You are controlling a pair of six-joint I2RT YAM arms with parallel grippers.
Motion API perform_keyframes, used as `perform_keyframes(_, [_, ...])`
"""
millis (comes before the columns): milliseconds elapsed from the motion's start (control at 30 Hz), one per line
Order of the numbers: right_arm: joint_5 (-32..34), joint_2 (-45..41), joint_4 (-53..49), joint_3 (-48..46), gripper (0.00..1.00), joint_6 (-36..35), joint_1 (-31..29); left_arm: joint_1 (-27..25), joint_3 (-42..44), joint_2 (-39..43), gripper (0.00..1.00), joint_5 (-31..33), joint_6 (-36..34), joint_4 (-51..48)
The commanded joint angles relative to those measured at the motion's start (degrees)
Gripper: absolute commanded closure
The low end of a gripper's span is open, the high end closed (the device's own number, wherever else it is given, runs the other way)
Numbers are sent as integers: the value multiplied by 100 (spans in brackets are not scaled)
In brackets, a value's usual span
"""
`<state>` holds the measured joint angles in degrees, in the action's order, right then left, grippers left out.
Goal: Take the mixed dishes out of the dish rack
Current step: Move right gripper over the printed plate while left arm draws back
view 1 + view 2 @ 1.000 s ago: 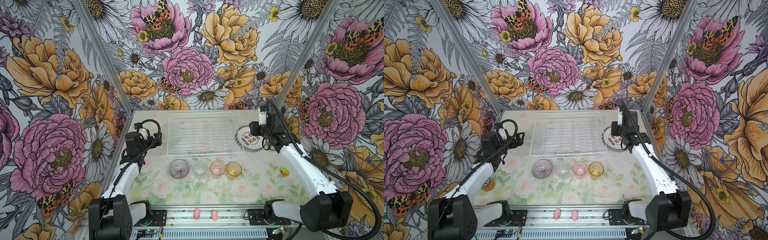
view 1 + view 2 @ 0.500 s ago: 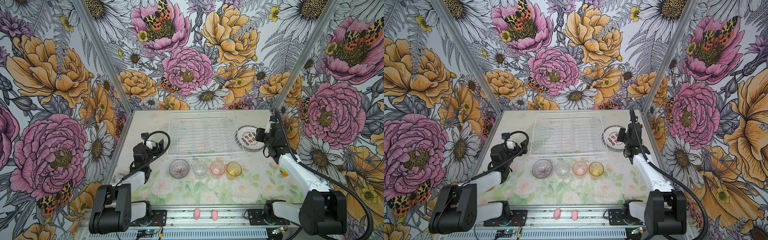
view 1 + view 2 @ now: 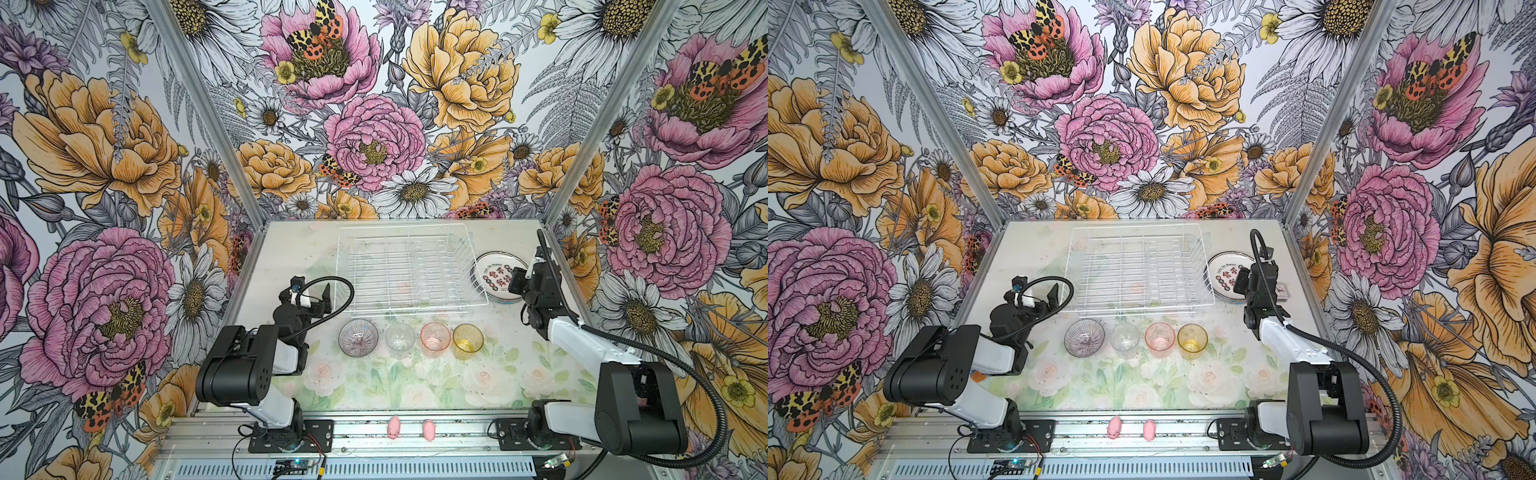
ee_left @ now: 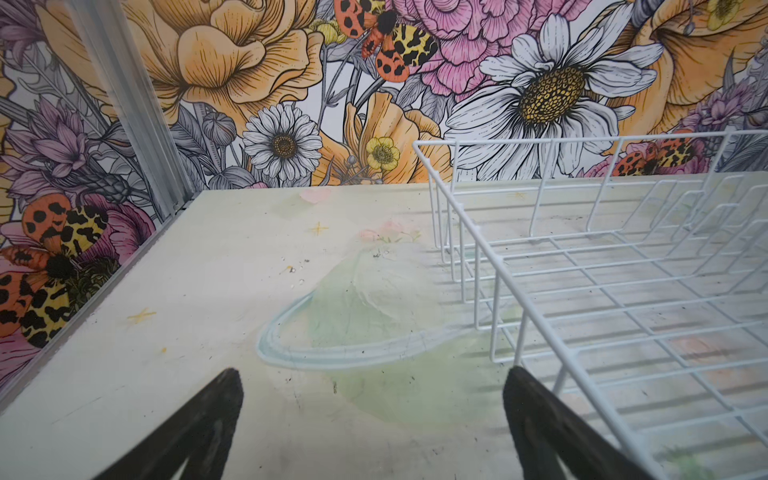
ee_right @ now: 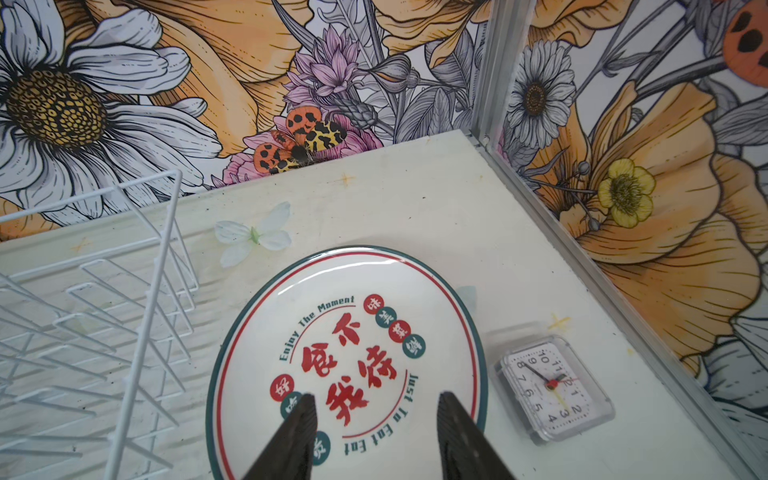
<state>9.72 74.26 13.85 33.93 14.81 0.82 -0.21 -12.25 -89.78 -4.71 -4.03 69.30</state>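
Three walls close me in: the back wall (image 3: 415, 62), the left wall (image 3: 104, 208) and the right wall (image 3: 685, 199). All are papered with huge drawn flowers, pink peonies (image 3: 374, 141), orange blooms (image 3: 461, 70) and white daisies (image 3: 415, 191), among spotted orange-and-yellow moths (image 3: 316, 37). Bare aluminium posts (image 3: 208, 112) run up the two far corners where the walls meet. My bench (image 3: 415, 386) is pale, printed with faded roses and green leaves toward its near edge, and scuffed and speckled toward its far left corner. A slotted aluminium rail (image 3: 361, 434) lies along the near edge. The light is soft and even, and the shadows are faint.
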Motion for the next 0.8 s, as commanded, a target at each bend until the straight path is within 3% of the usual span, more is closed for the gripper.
perform_keyframes(0, [473, 149, 1046, -254, 50, -331, 37, -23, 82, -32, 1, -92, -134, 483])
perform_keyframes(233, [618, 756, 2321, -765, 50, -648, 36, -31, 98, -40, 1, -92, -150, 524])
perform_keyframes(433, [241, 1112, 3082, -987, 50, -772, 16, -24, 100, -48, 1, -94, -150, 536])
perform_keyframes(567, [56, 1404, 4189, -1429, 50, -840, 20, -23, 92, -40, 1, -94, -149, 524])
perform_keyframes(700, [280, 1376, 3950, -1332, 49, -745, 21, -15, 19, -16, 1, -73, -126, 352])
perform_keyframes(733, [311, 1419, 4009, -1319, 46, -786, -7, -8, -32, 1, 1, -53, -118, 239])
perform_keyframes(767, [323, 1394, 3938, -1308, 27, -774, -12, -8, -94, 23, 1, -31, -108, 105])
